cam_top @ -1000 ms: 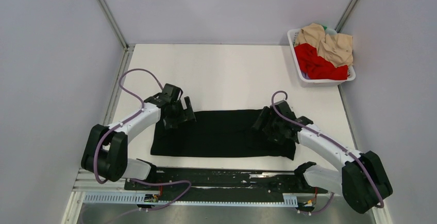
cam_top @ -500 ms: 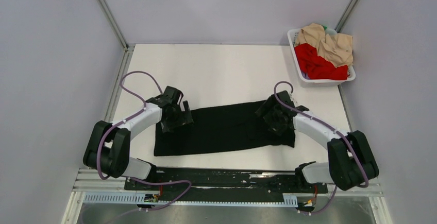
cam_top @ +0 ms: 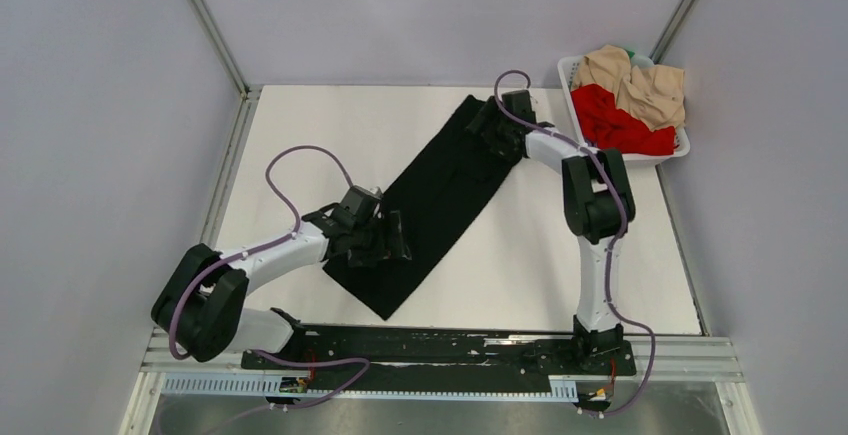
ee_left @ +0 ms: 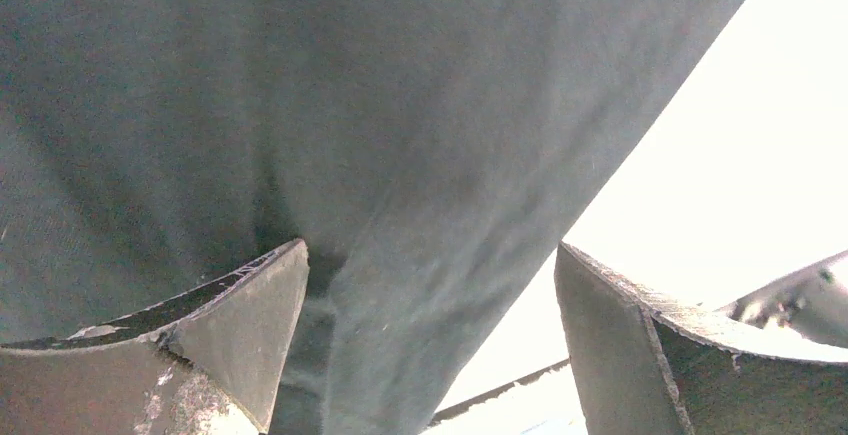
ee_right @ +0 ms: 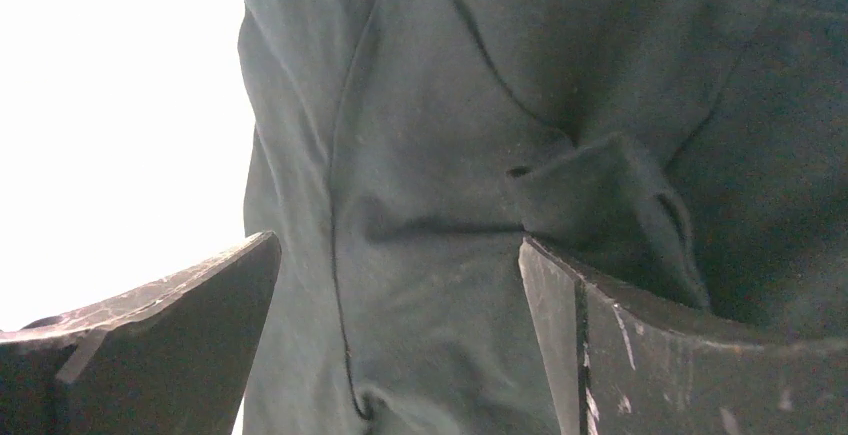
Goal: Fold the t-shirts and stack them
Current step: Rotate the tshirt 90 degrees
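Left gripper: I had the left gripper (cam_top: 390,245) down on the near end of the black t-shirt (cam_top: 445,190), jaws spread wide, cloth between them, nothing pinched.
Black t-shirt: it was folded into a long strip and lay slantwise on the white table (cam_top: 560,255), running near-left to far-right.
Right gripper: the right gripper (cam_top: 492,135) sat on the shirt's far end, jaws likewise parted over bunched cloth.
Basket: at the far right corner I saw the white basket (cam_top: 625,158) holding a red t-shirt (cam_top: 612,120) and a beige t-shirt (cam_top: 645,83).
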`<act>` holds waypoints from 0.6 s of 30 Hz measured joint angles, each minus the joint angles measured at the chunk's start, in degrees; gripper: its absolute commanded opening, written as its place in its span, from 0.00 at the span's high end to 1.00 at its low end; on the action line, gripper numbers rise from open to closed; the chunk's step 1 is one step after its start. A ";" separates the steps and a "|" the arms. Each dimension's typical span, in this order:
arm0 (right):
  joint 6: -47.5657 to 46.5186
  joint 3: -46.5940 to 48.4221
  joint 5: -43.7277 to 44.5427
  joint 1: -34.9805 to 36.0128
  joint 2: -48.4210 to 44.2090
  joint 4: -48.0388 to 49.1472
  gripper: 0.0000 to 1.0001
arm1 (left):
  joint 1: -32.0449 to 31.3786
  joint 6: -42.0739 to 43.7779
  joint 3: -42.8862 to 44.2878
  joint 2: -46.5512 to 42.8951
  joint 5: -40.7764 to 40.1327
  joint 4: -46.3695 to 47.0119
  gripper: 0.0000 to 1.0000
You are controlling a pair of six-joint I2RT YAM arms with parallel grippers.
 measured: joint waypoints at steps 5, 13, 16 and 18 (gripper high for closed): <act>-2.16 25.03 -6.97 0.57 17.00 -1.27 0.00 | -7.37 -1.03 0.46 2.36 2.19 6.10 0.00; -3.26 53.96 -15.69 1.64 35.95 -1.70 0.00 | -14.95 -2.10 3.85 8.76 4.50 13.31 0.00; -4.20 55.69 -16.22 1.66 36.98 -1.68 0.00 | -16.94 -2.29 5.25 10.58 4.42 14.51 0.00; -5.22 55.69 -16.33 1.66 36.98 -1.68 0.00 | -18.64 -2.25 6.08 11.43 3.93 14.93 0.00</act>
